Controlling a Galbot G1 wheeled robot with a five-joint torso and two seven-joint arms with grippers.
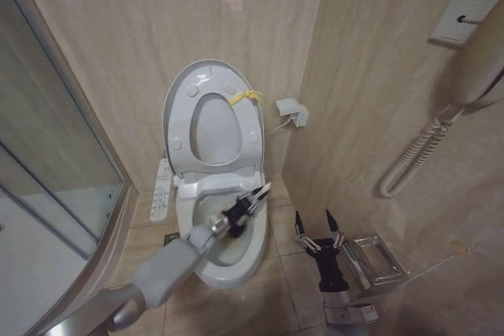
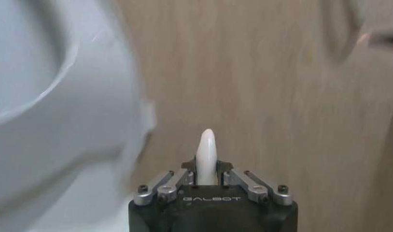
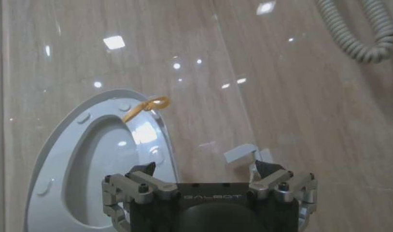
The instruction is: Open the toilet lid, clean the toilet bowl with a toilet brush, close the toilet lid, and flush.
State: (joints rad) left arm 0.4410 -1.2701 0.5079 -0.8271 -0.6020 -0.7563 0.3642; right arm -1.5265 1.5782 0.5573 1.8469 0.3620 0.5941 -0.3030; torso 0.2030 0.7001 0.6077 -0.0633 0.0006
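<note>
The left gripper (image 1: 250, 204) hangs over the open toilet bowl (image 1: 206, 269), its fingers closed on the whitish handle of the toilet brush (image 1: 261, 192). In the left wrist view the handle (image 2: 207, 152) stands straight up out from between the pinched fingers (image 2: 189, 171), its rounded tip pointing away from the gripper towards the tiled wall. The bristle end is not clear in any view; it is probably hidden below the gripper, inside the bowl.

Behind and above the left gripper, the toilet lid (image 1: 175, 96) stands raised against the wall, with the ring seat folded up against it and a yellow tag (image 1: 242, 97) at its upper edge. A button panel (image 1: 161, 189) runs along the bowl's side, beyond the left arm.

The right gripper (image 1: 317, 230) waits beside the bowl, over the floor tiles, well apart from the left one, its two fingers spread wide with nothing between them. Just beside it, away from the bowl, sits a shiny metal tray (image 1: 382, 261). From the right wrist view the raised lid (image 3: 61, 140) and its yellow tag (image 3: 144, 107) lie ahead of the spread fingers (image 3: 142, 170).
</note>
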